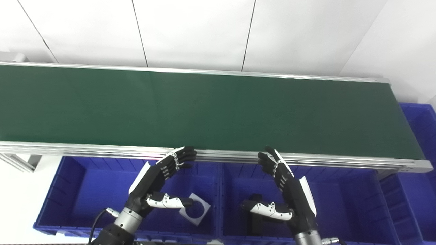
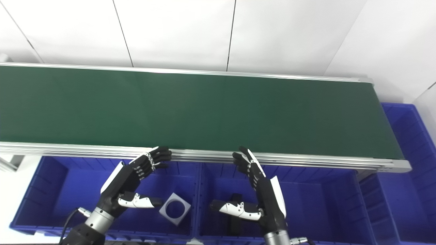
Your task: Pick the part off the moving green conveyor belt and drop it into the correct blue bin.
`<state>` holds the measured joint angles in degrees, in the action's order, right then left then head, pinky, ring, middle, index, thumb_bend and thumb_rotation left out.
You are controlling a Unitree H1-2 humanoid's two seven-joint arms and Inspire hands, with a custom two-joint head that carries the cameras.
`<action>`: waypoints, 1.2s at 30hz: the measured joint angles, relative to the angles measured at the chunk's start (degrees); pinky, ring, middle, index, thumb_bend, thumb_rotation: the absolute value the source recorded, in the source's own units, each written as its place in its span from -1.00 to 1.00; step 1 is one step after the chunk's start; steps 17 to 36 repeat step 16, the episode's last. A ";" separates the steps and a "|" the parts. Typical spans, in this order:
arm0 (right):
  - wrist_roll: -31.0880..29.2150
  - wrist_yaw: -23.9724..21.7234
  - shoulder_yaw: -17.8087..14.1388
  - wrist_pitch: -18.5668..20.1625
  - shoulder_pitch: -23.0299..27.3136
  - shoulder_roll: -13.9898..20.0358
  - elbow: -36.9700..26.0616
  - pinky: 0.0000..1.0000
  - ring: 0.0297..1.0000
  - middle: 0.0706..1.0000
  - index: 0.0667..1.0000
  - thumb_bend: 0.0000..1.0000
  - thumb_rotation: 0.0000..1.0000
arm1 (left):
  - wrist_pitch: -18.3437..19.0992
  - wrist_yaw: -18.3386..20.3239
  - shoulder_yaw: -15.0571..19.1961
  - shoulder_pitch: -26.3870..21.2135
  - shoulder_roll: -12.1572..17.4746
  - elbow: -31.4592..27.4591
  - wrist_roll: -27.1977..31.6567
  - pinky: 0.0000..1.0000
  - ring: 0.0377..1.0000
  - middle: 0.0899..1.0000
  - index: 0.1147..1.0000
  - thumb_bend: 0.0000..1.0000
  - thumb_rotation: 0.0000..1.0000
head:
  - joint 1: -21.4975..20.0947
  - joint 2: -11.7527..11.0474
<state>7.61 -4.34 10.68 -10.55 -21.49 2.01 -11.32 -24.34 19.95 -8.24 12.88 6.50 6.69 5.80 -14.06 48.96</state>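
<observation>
One belt [image 1: 204,109] is lying across the view. Three bins are showing: one [image 1: 68,190] at seven o'clock holding one white part [image 1: 196,209], one [image 1: 340,204] at five holding one black part [image 1: 254,199], one [image 1: 420,136] at three. Two hands are hanging over them, left [image 1: 160,183] and right [image 1: 286,190].

Green conveyor belt [image 1: 204,109] w/ alu frame rails [image 1: 102,148]; belt surface bare.

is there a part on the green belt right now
No, the green conveyor belt is bare along its whole visible length, and both the left hand and right hand wait open below it.
</observation>
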 measured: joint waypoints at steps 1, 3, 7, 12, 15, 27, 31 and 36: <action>-0.15 -0.02 -0.01 0.00 0.00 0.00 0.00 0.69 0.71 0.71 0.85 0.78 -0.56 | 0.00 -0.24 0.10 0.10 -0.14 -0.02 -0.30 0.54 0.67 0.66 0.61 0.79 -0.44 | 0.00 0.00; -0.42 -0.02 -0.01 0.00 0.00 -0.01 0.00 0.70 0.71 0.71 0.86 0.78 -0.53 | 0.00 -0.73 0.34 0.35 -0.81 -0.03 -0.79 0.54 0.68 0.66 0.60 0.81 -0.46 | 0.00 0.00; -0.40 0.00 -0.01 0.00 0.04 0.00 0.00 0.70 0.71 0.71 0.86 0.78 -0.52 | 0.00 -1.63 0.74 0.58 -1.80 -0.04 -0.98 0.57 0.67 0.64 0.59 0.80 -0.50 | 0.18 -0.09; -0.56 -0.01 -0.04 0.00 0.07 0.00 0.02 0.71 0.71 0.71 0.86 0.78 -0.51 | -0.01 -1.90 2.04 0.57 -2.25 -0.06 -1.39 0.57 0.65 0.63 0.60 0.77 -0.49 | 0.09 -0.18; -0.55 0.00 -0.03 0.00 0.09 0.00 0.03 0.70 0.71 0.71 0.86 0.77 -0.51 | -0.01 -1.97 2.46 0.57 -2.72 -0.06 -1.61 0.57 0.65 0.64 0.60 0.77 -0.48 | 0.09 -0.18; -0.54 0.01 -0.03 0.00 0.10 -0.01 0.03 0.70 0.71 0.71 0.86 0.78 -0.51 | -0.01 -1.97 2.48 0.57 -2.84 -0.06 -1.64 0.57 0.65 0.64 0.61 0.77 -0.49 | 0.09 -0.18; -0.54 0.01 -0.03 0.00 0.10 -0.01 0.03 0.70 0.71 0.71 0.86 0.78 -0.51 | -0.01 -1.97 2.48 0.57 -2.84 -0.06 -1.64 0.57 0.65 0.64 0.61 0.77 -0.49 | 0.09 -0.18; -0.54 0.01 -0.03 0.00 0.10 -0.01 0.03 0.70 0.71 0.71 0.86 0.78 -0.51 | -0.01 -1.97 2.48 0.57 -2.84 -0.06 -1.64 0.57 0.65 0.64 0.61 0.77 -0.49 | 0.09 -0.18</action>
